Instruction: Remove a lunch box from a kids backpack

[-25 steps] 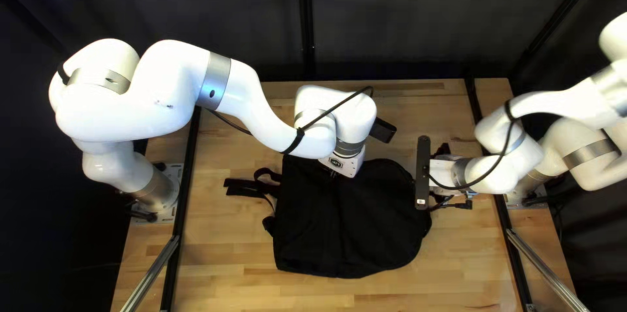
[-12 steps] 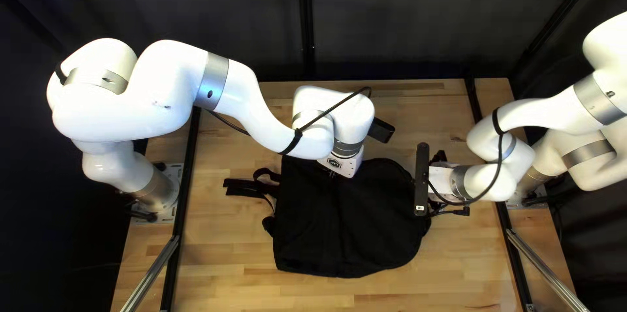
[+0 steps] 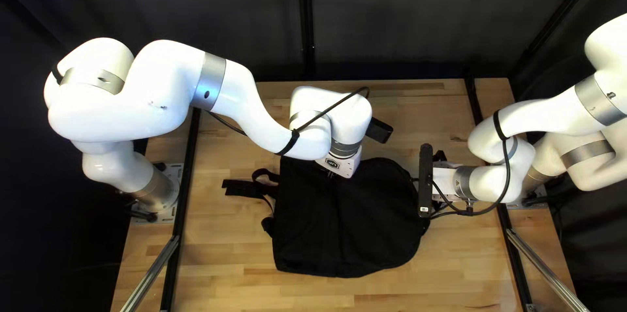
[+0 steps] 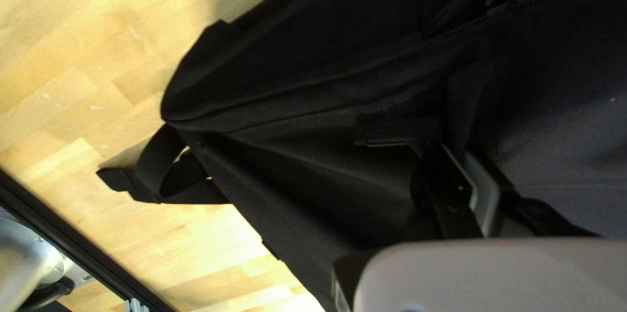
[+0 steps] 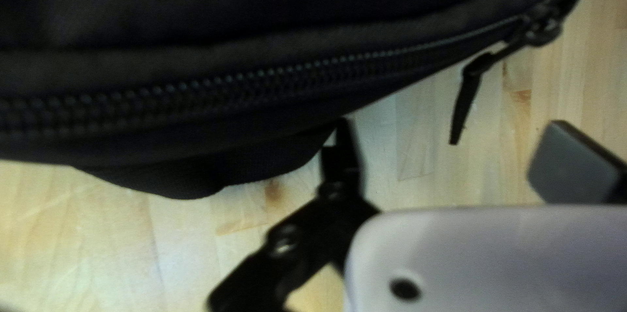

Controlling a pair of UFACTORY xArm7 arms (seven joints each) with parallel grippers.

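Pale tabletop (image 3: 228, 253), black zippered backpack (image 3: 346, 234)

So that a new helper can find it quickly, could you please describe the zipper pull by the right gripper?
On the wooden table, find the big black backpack. Follow the zipper on its edge beside the right gripper to the slider. The zipper pull is the thin black tag there, sticking out over the wood, unlike the teeth.
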